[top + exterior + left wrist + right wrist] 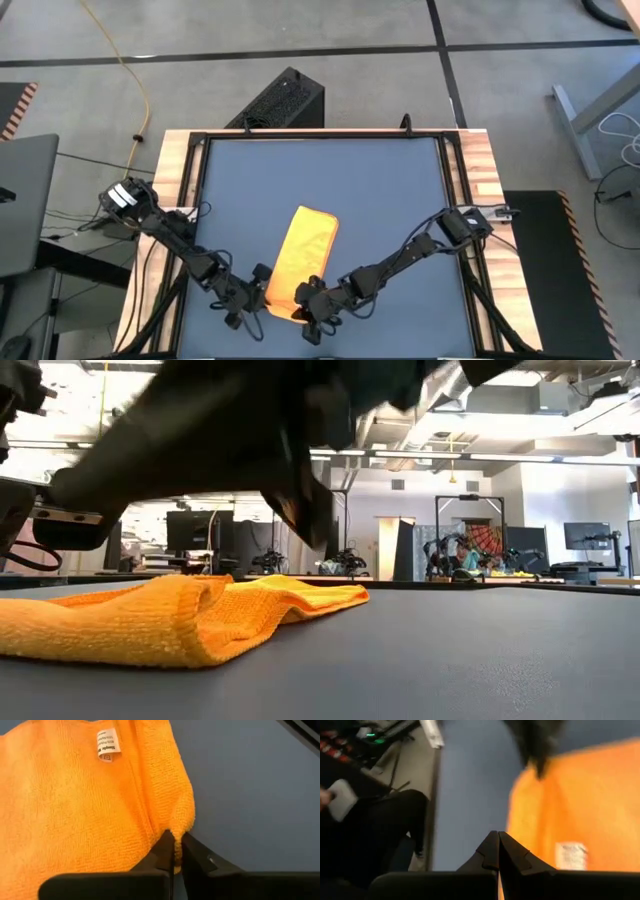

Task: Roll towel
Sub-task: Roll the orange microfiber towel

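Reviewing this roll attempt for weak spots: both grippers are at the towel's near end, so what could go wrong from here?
1. The left gripper is shut on only a thin pinch of the towel at its corner, so the cloth may slip free once rolling starts.
2. The right gripper looks shut just off the towel's edge, on nothing; the roll could start one-sided and skew.
3. The two grippers sit close together and might bump.

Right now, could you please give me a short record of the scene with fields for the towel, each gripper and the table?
towel: orange towel, folded into a long strip, lying flat, not yet rolled
tag: white tag facing up
left gripper: left gripper shut on the towel's edge at its near end
right gripper: right gripper shut, at the same end, grip unclear
table: dark blue table
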`<act>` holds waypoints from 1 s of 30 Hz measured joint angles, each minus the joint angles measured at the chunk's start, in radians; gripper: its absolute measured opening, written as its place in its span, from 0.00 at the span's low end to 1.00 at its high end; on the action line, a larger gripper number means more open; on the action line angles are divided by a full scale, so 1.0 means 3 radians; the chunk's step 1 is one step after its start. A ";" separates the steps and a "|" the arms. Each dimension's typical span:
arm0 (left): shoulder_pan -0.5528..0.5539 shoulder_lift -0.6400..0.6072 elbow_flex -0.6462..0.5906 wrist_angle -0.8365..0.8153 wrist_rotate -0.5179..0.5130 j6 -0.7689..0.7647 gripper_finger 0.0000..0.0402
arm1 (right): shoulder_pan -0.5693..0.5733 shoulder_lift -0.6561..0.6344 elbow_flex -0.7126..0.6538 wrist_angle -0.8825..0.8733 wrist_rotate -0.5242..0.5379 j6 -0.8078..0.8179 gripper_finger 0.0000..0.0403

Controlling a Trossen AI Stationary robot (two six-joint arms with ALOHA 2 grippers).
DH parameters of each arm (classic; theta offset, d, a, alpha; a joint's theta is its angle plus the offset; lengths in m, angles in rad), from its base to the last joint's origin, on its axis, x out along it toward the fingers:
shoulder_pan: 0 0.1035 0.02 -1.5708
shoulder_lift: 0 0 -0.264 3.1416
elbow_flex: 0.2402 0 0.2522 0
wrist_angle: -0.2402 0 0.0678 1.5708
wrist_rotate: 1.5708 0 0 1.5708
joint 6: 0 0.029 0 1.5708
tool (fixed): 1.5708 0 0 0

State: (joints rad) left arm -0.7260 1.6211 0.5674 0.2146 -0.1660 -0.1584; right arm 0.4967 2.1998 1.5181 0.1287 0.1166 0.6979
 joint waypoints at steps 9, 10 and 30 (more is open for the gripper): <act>0.0041 -0.0001 -0.0001 0.0000 0.0116 -0.0032 0.00 | 0.0229 0.0001 0.0210 -0.0278 0.0166 -0.0818 0.21; 0.0041 -0.0001 -0.0001 0.0000 0.0117 -0.0032 0.00 | 0.0238 0.0001 0.0240 -0.0372 0.0214 -0.0838 0.25; 0.0046 0.0001 -0.0003 -0.0026 0.0159 -0.0075 0.00 | 0.0260 0.0176 0.0263 -0.1037 0.0615 -0.0863 0.47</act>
State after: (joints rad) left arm -0.7122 1.6215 0.5667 0.2068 -0.1184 -0.1810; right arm 0.5747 2.2527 1.5970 -0.1826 0.3011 0.4391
